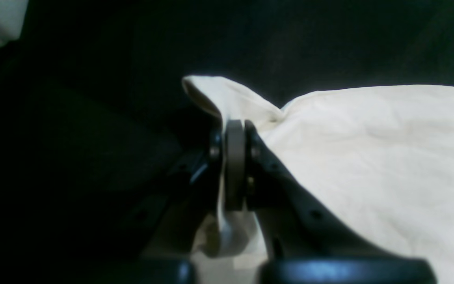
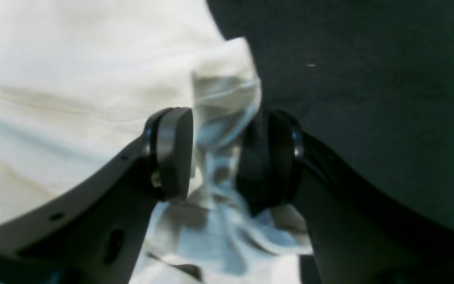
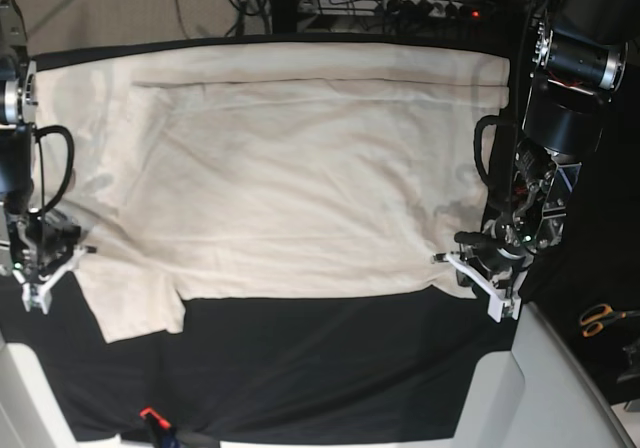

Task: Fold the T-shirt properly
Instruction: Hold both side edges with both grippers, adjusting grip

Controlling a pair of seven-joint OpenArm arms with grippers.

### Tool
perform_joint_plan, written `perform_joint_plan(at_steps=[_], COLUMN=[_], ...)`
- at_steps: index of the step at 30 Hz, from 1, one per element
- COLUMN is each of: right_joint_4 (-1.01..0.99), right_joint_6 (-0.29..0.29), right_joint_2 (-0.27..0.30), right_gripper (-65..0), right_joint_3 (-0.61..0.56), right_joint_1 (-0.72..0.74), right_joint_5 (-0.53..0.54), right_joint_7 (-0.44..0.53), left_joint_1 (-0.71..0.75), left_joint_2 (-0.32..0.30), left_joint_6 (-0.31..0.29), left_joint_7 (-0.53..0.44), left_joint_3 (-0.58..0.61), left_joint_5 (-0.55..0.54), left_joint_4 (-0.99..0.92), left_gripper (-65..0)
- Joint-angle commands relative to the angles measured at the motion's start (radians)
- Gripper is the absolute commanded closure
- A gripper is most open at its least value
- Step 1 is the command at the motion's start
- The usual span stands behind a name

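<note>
T-shirt point(image 3: 290, 178) spread across the table point(image 3: 320, 368), filling the frame's upper and middle parts; left claw point(image 3: 478, 268) at its right edge; right claw point(image 3: 40, 268) at its left edge; scissors point(image 3: 600, 319) at far right.

left end effector point(image 1: 235, 165) clamped tight, right end effector point(image 2: 215, 154) parted, both low

I see T-shirt point(image 3: 300, 178) far edge stopping short of cables; right gripper point(image 2: 215, 154) pad contact with blurred cloth unclear; orange-handled scissors point(image 3: 603, 319) cut by frame edge.
</note>
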Motion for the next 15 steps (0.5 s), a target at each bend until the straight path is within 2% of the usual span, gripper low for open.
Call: perform_joint_plan(at_steps=[1, 8, 15], right_joint_4=[0.004, -0.105, -0.106], right_joint_6=[-0.003, -0.003, 0.0], right_joint_2=[0.019, 0.016, 0.016], right_gripper=[-28.7, -28.7, -27.9], right_joint_3=[0.004, 0.006, 0.006], right_joint_1=[0.03, 0.033, 0.034], right_joint_5=[-0.002, 0.001, 0.001], right_joint_7=[0.013, 0.074, 0.075], left_joint_1=[-0.027, -0.027, -0.027], left_joint_2=[-0.013, -0.013, -0.013], left_joint_6=[-0.006, -0.006, -0.006], left_joint_7=[-0.016, -0.016, -0.016], left_joint_3=[-0.003, -0.003, -0.003], left_joint_5=[-0.004, -0.004, -0.004], left_joint_4=[0.013, 0.013, 0.013], left_gripper=[0.0, 0.0, 0.0])
